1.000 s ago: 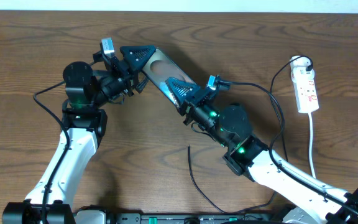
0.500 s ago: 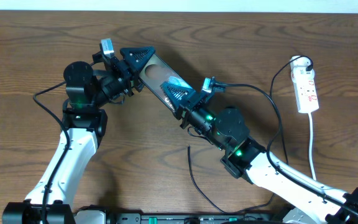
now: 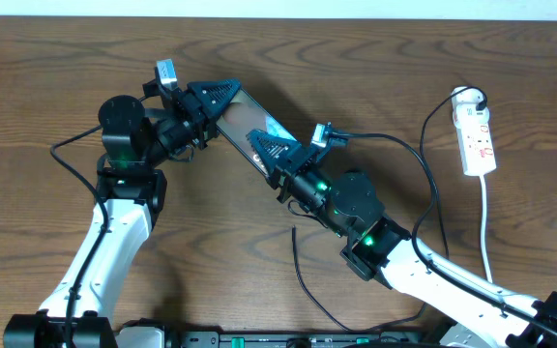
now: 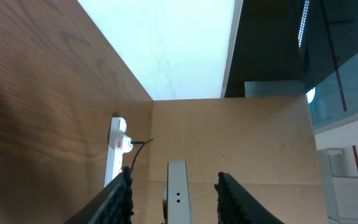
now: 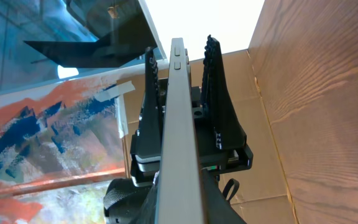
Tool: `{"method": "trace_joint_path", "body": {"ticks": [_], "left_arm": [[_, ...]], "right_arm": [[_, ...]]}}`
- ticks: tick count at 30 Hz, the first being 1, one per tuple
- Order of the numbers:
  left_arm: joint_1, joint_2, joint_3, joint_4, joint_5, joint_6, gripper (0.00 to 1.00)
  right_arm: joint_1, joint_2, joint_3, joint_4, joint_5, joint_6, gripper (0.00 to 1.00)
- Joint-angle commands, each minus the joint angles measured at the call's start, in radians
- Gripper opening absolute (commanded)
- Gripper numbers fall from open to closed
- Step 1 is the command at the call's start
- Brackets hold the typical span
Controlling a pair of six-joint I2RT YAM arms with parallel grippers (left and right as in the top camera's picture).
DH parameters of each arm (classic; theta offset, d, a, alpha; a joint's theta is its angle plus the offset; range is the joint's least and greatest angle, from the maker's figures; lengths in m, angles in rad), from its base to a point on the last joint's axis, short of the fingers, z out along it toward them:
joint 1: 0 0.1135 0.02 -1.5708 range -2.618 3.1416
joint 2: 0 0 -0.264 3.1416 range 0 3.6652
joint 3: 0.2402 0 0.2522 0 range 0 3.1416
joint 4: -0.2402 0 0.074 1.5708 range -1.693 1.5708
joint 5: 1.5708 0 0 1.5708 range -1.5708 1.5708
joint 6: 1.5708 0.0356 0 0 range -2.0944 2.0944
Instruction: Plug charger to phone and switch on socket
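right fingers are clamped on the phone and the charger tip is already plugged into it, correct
Not quite. The right fingers are clamped on the phone, but the charger tip is not plugged into it: the overhead view shows it lying loose on the table, apart from the phone.

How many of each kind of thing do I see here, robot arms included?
robot arms: 2 (left arm, right arm)
phone: 1
charger cable: 1
power strip: 1
Total: 5
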Motion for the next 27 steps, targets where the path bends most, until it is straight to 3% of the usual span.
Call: {"method": "trace_joint_path", "body": {"ticks": [1, 6, 22, 23, 25, 27], "left_arm": [[-0.003, 0.005, 0.012, 0.007, -0.006, 0.014, 0.35], [-0.003, 0.005, 0.012, 0.007, -0.006, 0.014, 0.09], [-0.003, 0.005, 0.012, 0.007, -0.006, 0.014, 0.07], [-0.003, 0.005, 0.012, 0.007, -0.006, 0.014, 0.08], [-0.003, 0.005, 0.012, 0.007, -0.006, 0.014, 0.08], [-0.003, 0.005, 0.012, 0.007, -0.006, 0.014, 0.07]], "right_arm": [[0.011, -0.007, 0.014, 0.018, 0.002, -0.019, 0.01], [0.013, -0.006, 0.014, 0.017, 0.002, -0.019, 0.01], [0.018, -0.006, 0.014, 0.014, 0.021, -0.023, 0.02], [0.018, -0.006, 0.014, 0.014, 0.025, -0.023, 0.06], [0.017, -0.006, 0.014, 0.014, 0.037, -0.023, 0.24], [0.016, -0.006, 0.014, 0.015, 0.044, -0.026, 0.51]]}}
